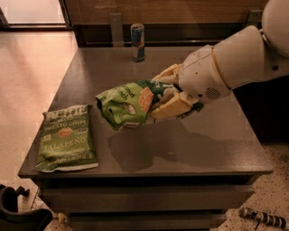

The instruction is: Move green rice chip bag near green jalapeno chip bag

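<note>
Small bright-green rice chip bag being held by opening tan fingers of white gripper, hanging above dark grey tabletop, near flat olive-green jalapeno chip bag.

The hand is hanging over the middle of a dark grey bench, whose top is giving off a dull shine. Behind the hand, a wood-panelled wall is running across the room. Left of the hand, a pale speckled floor is glowing warmly, and bright light is coming through an opening at the far corner.
</note>
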You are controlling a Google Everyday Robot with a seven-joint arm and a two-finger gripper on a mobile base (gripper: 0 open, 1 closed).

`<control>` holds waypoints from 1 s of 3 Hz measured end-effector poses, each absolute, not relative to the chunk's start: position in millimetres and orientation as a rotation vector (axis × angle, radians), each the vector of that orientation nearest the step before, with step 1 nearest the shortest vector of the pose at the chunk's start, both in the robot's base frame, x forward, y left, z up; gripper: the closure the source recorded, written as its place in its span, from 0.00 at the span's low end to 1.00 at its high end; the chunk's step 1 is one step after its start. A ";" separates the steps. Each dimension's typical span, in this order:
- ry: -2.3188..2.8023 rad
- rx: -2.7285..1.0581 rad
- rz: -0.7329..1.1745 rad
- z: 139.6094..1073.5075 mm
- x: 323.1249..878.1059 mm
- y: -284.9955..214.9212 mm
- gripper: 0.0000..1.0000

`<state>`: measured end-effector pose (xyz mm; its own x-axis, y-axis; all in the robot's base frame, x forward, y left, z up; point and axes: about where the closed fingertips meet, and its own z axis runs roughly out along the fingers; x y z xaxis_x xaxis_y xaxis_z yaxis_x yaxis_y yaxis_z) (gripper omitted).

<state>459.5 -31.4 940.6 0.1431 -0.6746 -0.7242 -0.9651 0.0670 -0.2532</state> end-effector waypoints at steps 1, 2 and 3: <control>1.597 -1.680 0.492 941.2 458.6 -29.3 0.18; 1.593 -1.686 0.490 942.2 457.2 -26.9 0.00; 1.593 -1.686 0.490 942.2 457.2 -26.9 0.00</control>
